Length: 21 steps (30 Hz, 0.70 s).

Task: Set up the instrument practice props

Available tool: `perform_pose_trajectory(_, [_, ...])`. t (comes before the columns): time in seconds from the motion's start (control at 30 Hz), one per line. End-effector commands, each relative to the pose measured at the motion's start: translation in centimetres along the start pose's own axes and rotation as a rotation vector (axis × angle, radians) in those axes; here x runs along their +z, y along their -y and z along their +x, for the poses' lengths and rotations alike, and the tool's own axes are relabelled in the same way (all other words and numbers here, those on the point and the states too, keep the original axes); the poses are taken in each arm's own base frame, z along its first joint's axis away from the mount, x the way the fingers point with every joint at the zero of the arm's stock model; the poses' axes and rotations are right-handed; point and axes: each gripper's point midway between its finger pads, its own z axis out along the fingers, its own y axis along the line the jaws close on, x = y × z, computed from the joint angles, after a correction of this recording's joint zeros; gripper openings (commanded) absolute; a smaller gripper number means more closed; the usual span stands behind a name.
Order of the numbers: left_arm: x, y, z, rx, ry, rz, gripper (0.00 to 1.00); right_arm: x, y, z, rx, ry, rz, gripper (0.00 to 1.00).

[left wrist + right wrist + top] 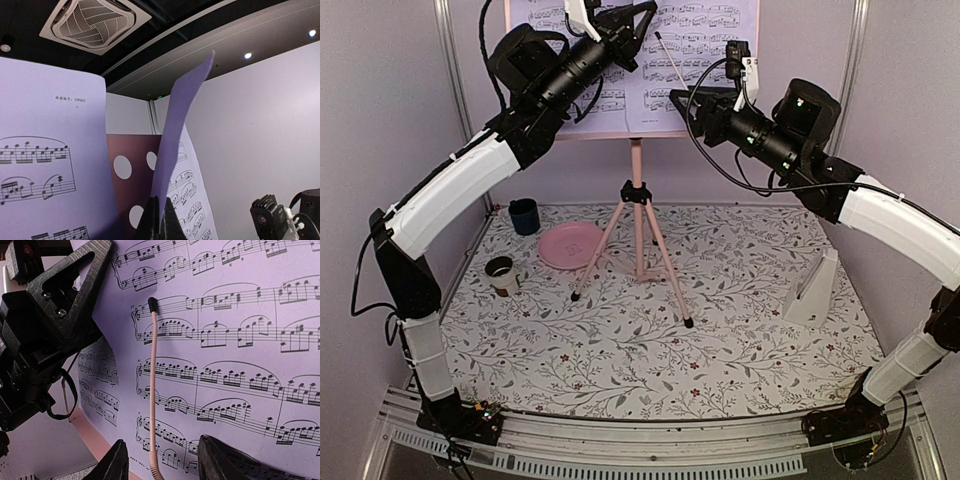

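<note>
Sheet music pages point(705, 45) stand on the perforated desk of the pink music stand point(638, 200), at 12 o'clock on the worktop point(650, 370). The left fingers point(149, 225) are pinched narrow on the edge of one page, which lifts away from the desk. The right fingers point(116, 465) are spread wide at the pages' bottom edge, a thin pink retaining arm point(151, 390) lying between them, gripping nothing. The white metronome point(813, 288) stands at 4 o'clock from the tripod, and the pink plate point(570, 245) lies at 9 o'clock.
</note>
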Motion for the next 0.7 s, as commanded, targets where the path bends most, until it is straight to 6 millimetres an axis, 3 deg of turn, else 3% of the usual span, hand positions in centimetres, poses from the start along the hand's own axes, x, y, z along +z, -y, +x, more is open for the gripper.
perform_pose_trajectory(0.0, [0.1,0.4,-0.4,0.000,0.009,0.014,0.00,-1.1,-0.3,-1.4,-0.011,0.024,-0.006,0.53])
perform_pose_trajectory(0.2, [0.2,0.7,0.3,-0.001,-0.006,0.032,0.00,-3.5,-1.3,-3.1,-0.072,0.065,-0.047,0.71])
perform_pose_trajectory(0.3, [0.3,0.9,0.8,0.005,-0.020,0.040,0.00,-4.6,-0.9,-4.0,-0.081,0.083,-0.035,0.75])
perform_pose_trajectory(0.47, [0.3,1.4,1.1,0.010,-0.024,0.073,0.00,-6.3,1.0,-5.2,-0.075,0.106,0.026,0.76])
perform_pose_trajectory(0.67, [0.4,1.7,1.2,0.009,-0.025,0.093,0.00,-7.7,4.3,-4.4,-0.011,0.091,0.090,0.74])
